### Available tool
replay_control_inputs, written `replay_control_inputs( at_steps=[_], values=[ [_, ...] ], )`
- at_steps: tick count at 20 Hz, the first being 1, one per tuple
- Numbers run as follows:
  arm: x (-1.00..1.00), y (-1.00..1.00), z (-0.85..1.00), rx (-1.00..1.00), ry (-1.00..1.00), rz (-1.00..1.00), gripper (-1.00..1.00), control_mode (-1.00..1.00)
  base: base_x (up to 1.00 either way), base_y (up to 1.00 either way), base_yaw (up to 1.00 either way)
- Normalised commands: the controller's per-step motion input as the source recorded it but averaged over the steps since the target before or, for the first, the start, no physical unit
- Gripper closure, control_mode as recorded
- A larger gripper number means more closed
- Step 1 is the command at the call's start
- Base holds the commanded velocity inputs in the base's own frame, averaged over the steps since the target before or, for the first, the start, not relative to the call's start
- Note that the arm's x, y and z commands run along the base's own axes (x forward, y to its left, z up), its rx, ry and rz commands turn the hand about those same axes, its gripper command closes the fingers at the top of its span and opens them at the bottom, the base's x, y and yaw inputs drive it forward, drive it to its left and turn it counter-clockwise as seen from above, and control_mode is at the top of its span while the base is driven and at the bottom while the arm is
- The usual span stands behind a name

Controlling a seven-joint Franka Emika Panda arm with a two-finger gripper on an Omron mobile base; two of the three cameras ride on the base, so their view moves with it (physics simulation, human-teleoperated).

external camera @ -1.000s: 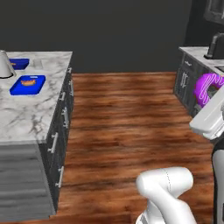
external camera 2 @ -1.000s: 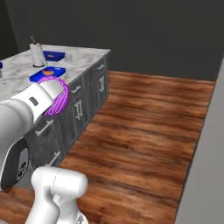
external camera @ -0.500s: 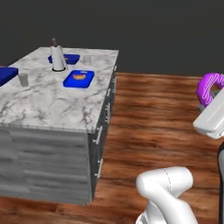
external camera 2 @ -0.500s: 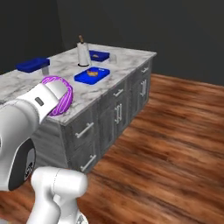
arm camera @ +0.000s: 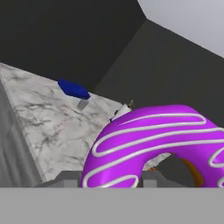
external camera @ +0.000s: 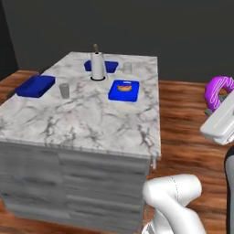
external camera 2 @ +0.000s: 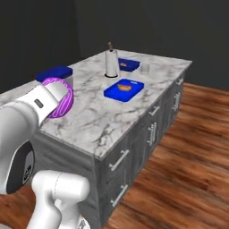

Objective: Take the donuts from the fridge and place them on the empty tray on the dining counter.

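My gripper (arm camera: pixel 109 179) is shut on the purple-pink frosted donut (arm camera: pixel 148 140), which it holds up in the air. That donut (external camera: pixel 219 89) hangs at the right of the left base view, off the side of the dining counter (external camera: pixel 91 123). In the right base view the donut (external camera 2: pixel 60 100) is over the counter's (external camera 2: pixel 103 120) near corner. The empty blue tray (external camera: pixel 36 85) lies at the counter's far left edge, well away from the gripper (external camera 2: pixel 54 73) (arm camera: pixel 73 89). The chocolate donut and the fridge are out of view.
Two blue trays with an orange-brown pastry lie on the marble (external camera: pixel 124 90) (external camera: pixel 101 66). A white upright roll holder (external camera: pixel 96 65) and two small glasses (external camera: pixel 64 90) (external camera: pixel 127 68) stand among them. Wooden floor (external camera 2: pixel 188 161) runs along the counter's drawer side.
The whole picture has shifted as the base drove: the dining counter now sits close and central in both base views. The donut has stayed in the gripper.
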Motion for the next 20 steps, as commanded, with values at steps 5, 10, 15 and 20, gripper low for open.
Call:
replay_control_inputs(
  at_steps=[5,10,15,20],
  values=[
    [0.0,0.0,0.0,0.0,0.0,0.0,1.0,1.0,0.52,1.0,0.01],
    [0.0,0.0,0.0,0.0,0.0,0.0,1.0,1.0,0.13,1.0,-0.04],
    [0.0,0.0,0.0,0.0,0.0,0.0,1.0,1.0,0.32,1.0,-0.17],
    [0.0,0.0,0.0,0.0,0.0,0.0,1.0,1.0,0.55,1.0,-0.22]
  ],
)
